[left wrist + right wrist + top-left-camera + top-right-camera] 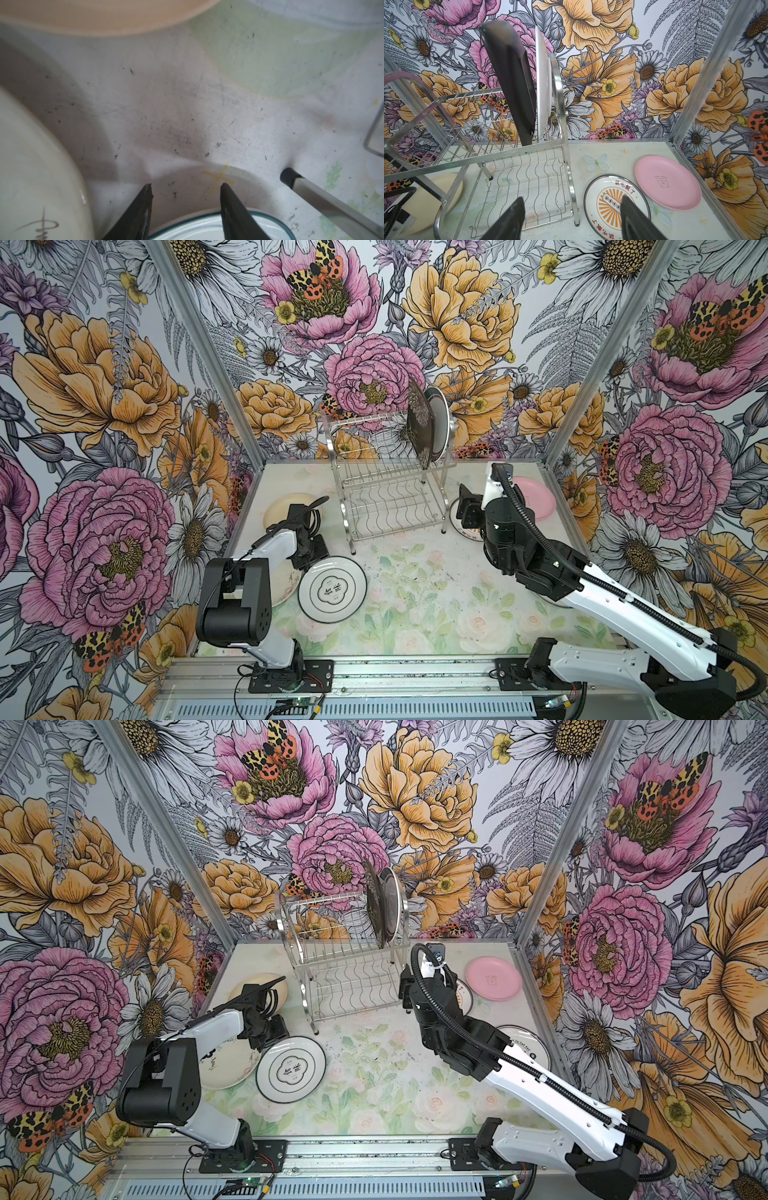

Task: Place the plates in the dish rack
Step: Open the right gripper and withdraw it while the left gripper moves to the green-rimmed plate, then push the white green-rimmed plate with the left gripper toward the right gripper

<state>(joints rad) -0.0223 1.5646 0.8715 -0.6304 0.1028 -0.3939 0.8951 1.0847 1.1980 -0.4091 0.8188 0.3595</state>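
The right wrist view alone shows the orange sunburst plate [612, 201] nearly whole, flat on the bench [695, 218] against the pink plate [668, 182]; in both top views the arm hides most of it. The dish rack [386, 489] is shiny steel wire with wavy slots, and its upper tier holds a glossy black square plate [419, 423] and a round white plate [441, 418] on edge. The right claw [572, 198] hangs released and empty, the rack's end leg showing between its fingers. The left claw [186, 186] is also spread and empty, over scuffed bench just past a teal-rimmed plate [207, 225], with a matte cream plate [104, 16] beyond
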